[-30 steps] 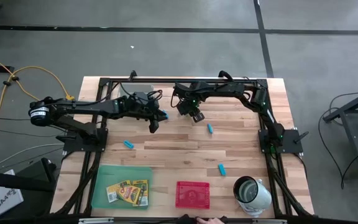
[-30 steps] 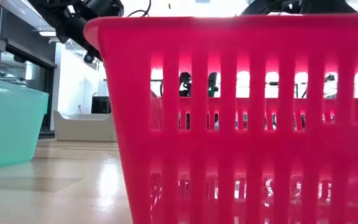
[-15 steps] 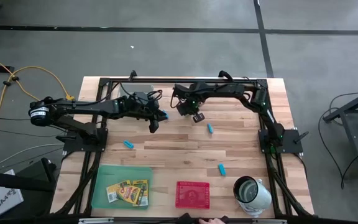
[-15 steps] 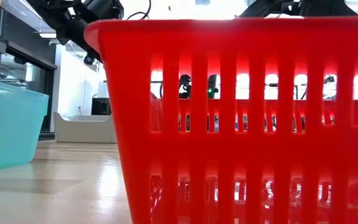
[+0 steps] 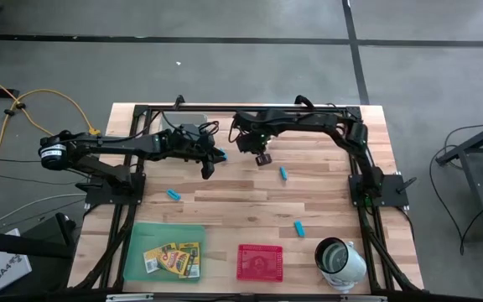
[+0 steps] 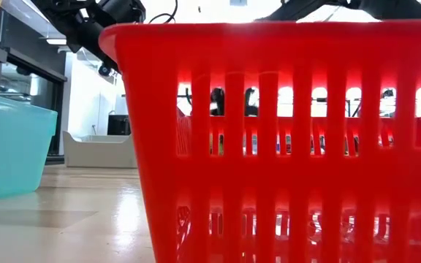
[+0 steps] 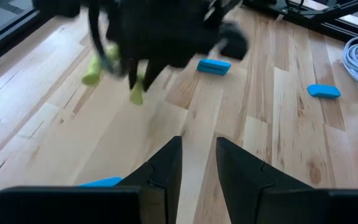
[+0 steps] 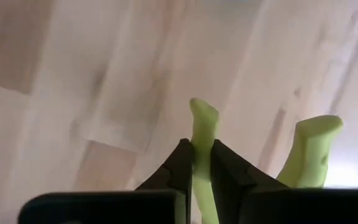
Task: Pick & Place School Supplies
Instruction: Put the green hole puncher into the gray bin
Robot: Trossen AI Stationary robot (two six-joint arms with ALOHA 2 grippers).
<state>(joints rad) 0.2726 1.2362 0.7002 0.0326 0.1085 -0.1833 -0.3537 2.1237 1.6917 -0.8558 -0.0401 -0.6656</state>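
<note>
My right gripper [image 5: 262, 158] hangs over the far middle of the table, shut on a small plier-like tool [image 7: 114, 74] with yellow-green handles. My left gripper [image 5: 208, 165] stands just to its left, slightly open, with nothing between its fingers [image 7: 197, 152]. Several light-blue oblong pieces lie flat on the wood, one [image 5: 283, 174] beside the right gripper, one [image 5: 173, 195] nearer the left arm and one [image 5: 298, 227] toward the cup. Yellow-orange crayon boxes [image 5: 173, 258] lie in the green tray [image 5: 141, 235]. My right gripper pinches one yellow-green handle [image 8: 202, 121] of the tool between its two fingers, coming from above and pointing down. The handle's free end sticks out past the fingertips, and the other handle [image 8: 309, 149] stands free beside it. The tool hangs below the fingers.
A red slotted tray [image 5: 260, 261] stands at the near middle and fills the low view [image 6: 283, 146]. A white-and-metal cup [image 5: 340, 260] is at the near right. The green tray shows at the low view's left [image 6: 13, 146]. Bare wood lies between the arms and the trays.
My right arm has shifted over the far middle of the table, and its gripper has drifted slightly toward the near edge. The tool shows blurred below it.
</note>
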